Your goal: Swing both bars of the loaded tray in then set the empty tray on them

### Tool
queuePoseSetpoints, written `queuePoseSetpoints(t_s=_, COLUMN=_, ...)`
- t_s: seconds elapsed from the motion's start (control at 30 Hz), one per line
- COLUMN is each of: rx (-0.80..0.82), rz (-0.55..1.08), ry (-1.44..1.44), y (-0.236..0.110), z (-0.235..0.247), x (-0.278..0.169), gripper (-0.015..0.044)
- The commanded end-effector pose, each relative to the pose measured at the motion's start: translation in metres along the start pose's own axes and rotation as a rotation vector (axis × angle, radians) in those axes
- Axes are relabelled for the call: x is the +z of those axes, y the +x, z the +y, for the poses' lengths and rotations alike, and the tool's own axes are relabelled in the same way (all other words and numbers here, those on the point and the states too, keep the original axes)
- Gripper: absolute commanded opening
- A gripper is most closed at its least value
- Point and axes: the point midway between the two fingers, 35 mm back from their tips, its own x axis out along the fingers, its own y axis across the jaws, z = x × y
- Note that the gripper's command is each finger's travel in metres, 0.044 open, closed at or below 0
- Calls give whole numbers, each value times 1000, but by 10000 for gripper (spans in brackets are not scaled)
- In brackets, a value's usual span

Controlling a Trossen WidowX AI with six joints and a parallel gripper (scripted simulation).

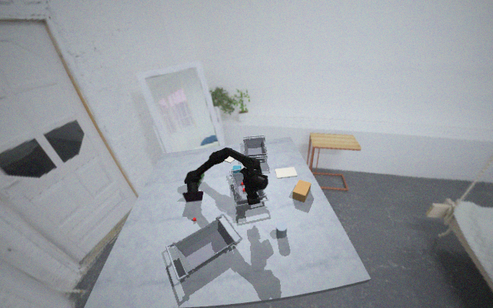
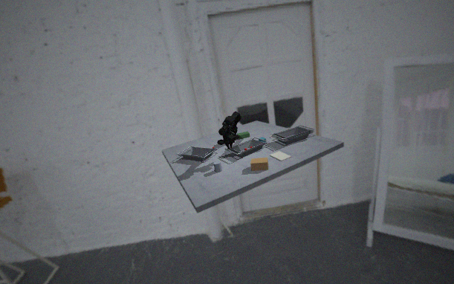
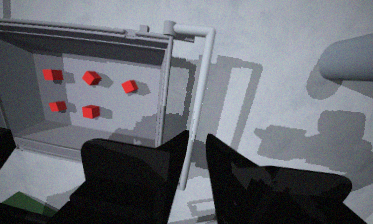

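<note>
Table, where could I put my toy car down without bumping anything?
Best patch: the front right part, bordered by the small cylinder, the brown box and the table edge. Crowded around the loaded tray, under the arm.

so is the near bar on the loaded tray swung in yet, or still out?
Still out: the wire bar lies beyond the loaded tray end wall, over the table, with the gripper straddling it.

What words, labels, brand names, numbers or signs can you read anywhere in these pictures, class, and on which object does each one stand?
None: no readable text shows in any view.
The loaded tray, its red blocks and its wire bar are unmarked.
The gripper, the tan box and the flat white pad show no lettering either.
</note>
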Motion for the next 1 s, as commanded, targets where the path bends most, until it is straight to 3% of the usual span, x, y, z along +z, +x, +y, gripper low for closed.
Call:
queuePoseSetpoints(t_s=0.0, rx=3, rz=4, ry=3, y=12, z=2, x=1, gripper=85)
queuePoseSetpoints(t_s=0.53, rx=5, rz=3, ry=2, y=50, z=3, x=0, gripper=85)
queuePoseSetpoints(t_s=0.97, rx=6, rz=4, ry=3, y=18, z=27, x=0, gripper=85)
